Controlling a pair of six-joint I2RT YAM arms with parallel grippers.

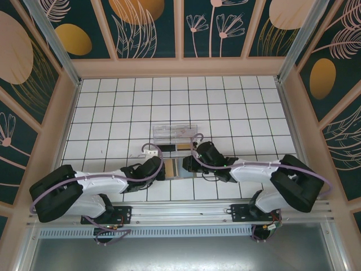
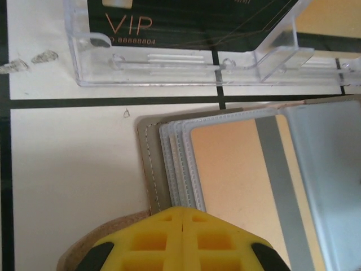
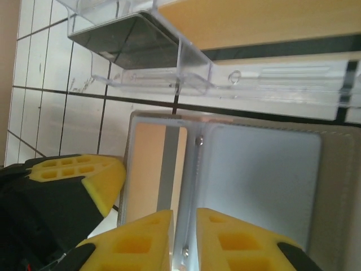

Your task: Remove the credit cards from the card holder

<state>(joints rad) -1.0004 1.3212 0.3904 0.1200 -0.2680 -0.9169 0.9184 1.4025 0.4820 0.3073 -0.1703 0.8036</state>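
Where the two arms meet near the front of the bench (image 1: 225,107), the card holder (image 1: 179,167) lies open and flat on the tiles, just in front of a clear moulded plastic tray (image 1: 172,131). Its outer cover is matte greyish-tan with a stitched edge and rounded corners. Inside are ribbed clear sleeves and smooth bluish-grey panels. One credit card (image 2: 225,180) (orange, crossed by a grey stripe) lies in the top sleeve. A glossy black card (image 2: 169,22) lettered VIP in gold shows through the tray's wall. The left pincer (image 2: 183,226), its yellow honeycombed pads pressed almost together, is most likely pinching the holder's near edge. The right pincer (image 3: 184,231) is nearly closed, still closing over the holder's pale inside and not yet gripping it. Glossy white tiles with dark grout cover the bench. The walls around it are dark teal panels with gold and peach leaf designs, set in pale wood-coloured frames.
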